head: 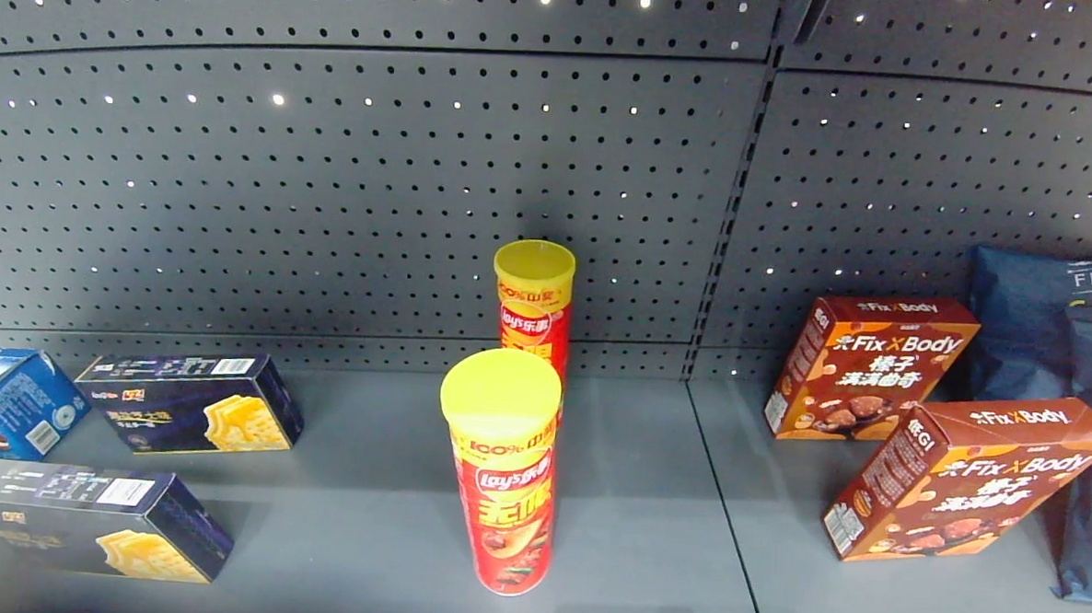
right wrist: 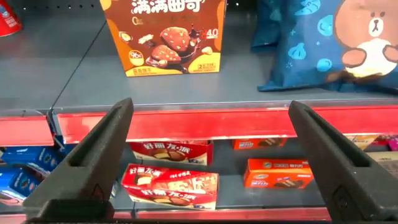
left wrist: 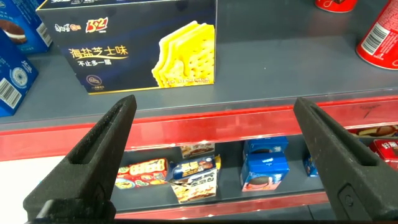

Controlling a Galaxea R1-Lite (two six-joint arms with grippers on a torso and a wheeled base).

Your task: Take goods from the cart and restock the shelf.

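Observation:
Two red chip cans with yellow lids stand upright on the grey shelf [head: 630,494], one in front [head: 504,470] and one behind [head: 534,308]. Dark blue cracker boxes [head: 193,402] [head: 94,520] lie at the left, and two brown cookie boxes [head: 866,367] [head: 967,477] stand at the right. My left gripper [left wrist: 214,155] hangs open in front of the shelf's red edge [left wrist: 211,127], below a cracker box [left wrist: 134,46], holding nothing. My right gripper [right wrist: 211,155] is open too, facing the red edge [right wrist: 205,124] below a brown cookie box [right wrist: 165,37].
Blue snack bags [head: 1059,366] fill the shelf's far right; one with a bear print [right wrist: 336,43] lies near my right gripper. Blue cookie boxes [head: 3,403] sit at the far left. A lower shelf holds more boxes [left wrist: 264,168] [right wrist: 171,183]. A perforated back panel [head: 376,179] closes the shelf behind.

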